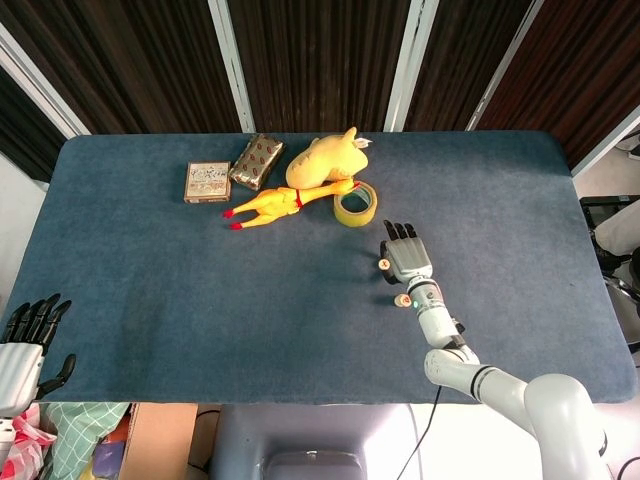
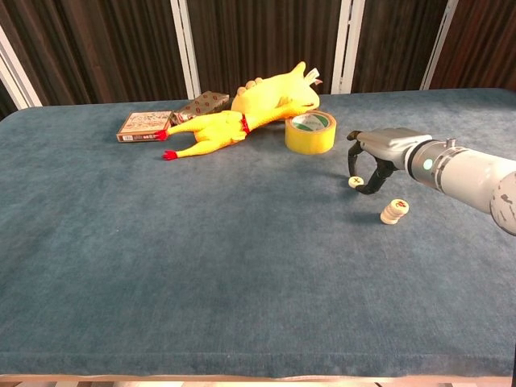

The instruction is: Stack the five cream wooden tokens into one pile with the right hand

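One loose cream wooden token (image 2: 354, 182) is lying on the blue felt table (image 2: 201, 242) under the right hand (image 2: 377, 157), whose curled fingers we are seeing straddling it, near the short token pile (image 2: 393, 212).

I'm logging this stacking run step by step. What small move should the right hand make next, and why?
Probably close the fingers on the loose token: the right hand arches over it, apparently not yet gripping, while the pile stands apart nearer the robot.
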Motion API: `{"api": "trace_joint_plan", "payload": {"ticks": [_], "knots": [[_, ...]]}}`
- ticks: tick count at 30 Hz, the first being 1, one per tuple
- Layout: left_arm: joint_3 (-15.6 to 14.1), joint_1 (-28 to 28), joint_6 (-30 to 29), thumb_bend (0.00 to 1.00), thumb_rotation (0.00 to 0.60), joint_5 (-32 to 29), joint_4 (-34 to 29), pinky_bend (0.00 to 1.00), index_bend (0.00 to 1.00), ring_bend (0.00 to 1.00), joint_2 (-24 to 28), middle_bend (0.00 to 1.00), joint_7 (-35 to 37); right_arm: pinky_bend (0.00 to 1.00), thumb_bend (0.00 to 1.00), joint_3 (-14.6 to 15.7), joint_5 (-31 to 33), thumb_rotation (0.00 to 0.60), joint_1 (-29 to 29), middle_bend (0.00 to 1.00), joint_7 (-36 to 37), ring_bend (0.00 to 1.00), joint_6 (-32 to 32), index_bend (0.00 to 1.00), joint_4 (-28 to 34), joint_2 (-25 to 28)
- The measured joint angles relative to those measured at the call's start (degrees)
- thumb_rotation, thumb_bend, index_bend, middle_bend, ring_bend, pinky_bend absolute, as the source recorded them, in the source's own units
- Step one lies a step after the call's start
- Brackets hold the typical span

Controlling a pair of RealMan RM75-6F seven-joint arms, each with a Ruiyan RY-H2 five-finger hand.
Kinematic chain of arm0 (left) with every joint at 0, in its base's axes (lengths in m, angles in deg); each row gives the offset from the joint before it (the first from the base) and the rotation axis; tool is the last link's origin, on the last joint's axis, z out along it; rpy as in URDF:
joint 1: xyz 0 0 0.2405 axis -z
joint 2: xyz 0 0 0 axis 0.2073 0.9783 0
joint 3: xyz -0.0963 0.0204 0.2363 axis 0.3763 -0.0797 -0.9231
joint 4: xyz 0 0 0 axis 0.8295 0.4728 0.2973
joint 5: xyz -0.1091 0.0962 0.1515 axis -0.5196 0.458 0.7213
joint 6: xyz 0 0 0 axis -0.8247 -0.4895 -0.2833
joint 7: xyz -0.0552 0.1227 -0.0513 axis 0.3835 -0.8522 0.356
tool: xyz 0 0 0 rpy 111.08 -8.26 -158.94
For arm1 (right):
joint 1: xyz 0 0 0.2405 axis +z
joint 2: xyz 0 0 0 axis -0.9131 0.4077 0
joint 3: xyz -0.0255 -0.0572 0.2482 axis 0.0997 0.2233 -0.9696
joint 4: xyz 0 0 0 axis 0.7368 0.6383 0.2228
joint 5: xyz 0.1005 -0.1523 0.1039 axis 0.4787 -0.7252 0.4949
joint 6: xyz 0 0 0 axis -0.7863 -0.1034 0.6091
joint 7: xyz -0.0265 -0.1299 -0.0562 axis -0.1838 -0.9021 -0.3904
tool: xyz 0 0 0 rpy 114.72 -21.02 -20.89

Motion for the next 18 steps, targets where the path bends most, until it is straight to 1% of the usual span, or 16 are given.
{"api": "trace_joint_plan", "payload": {"ticks": [6,10,13,16,18], "knots": [[0.0,-0.1,-0.2,0.40,0.600,0.0,0.1,0.01,0.00,0.00,0.1,0.00,0.2,0.00,0.51,0.0,-0.2,0.600,0.0,0.10,0.1,0.00,0.0,0.62,-0.2,-0.2],[0.1,-0.2,-0.4,0.40,0.600,0.0,0.1,0.01,0.00,0.00,0.1,0.00,0.4,0.00,0.51,-0.2,-1.2,0.600,-0.3,0.10,1.5,0.00,0.8,0.62,1.1,0.4],[0.0,-0.2,-0.6,0.40,0.600,0.1,0.1,0.01,0.00,0.00,0.2,0.00,0.5,0.00,0.51,-0.1,-2.8,0.600,-1.0,0.10,2.9,0.00,2.1,0.62,3.7,1.7],[0.0,-0.3,-0.7,0.40,0.600,0.3,0.2,0.01,0.00,0.00,0.2,0.00,0.5,0.00,0.51,0.5,-5.4,0.600,-2.2,0.10,4.5,0.00,3.9,0.62,8.1,3.8],[0.0,-0.3,-0.9,0.40,0.600,0.4,0.1,0.01,0.00,0.00,0.1,0.00,0.4,0.00,0.51,1.1,-7.6,0.600,-3.4,0.10,6.0,0.00,5.4,0.62,12.4,6.0]]}}
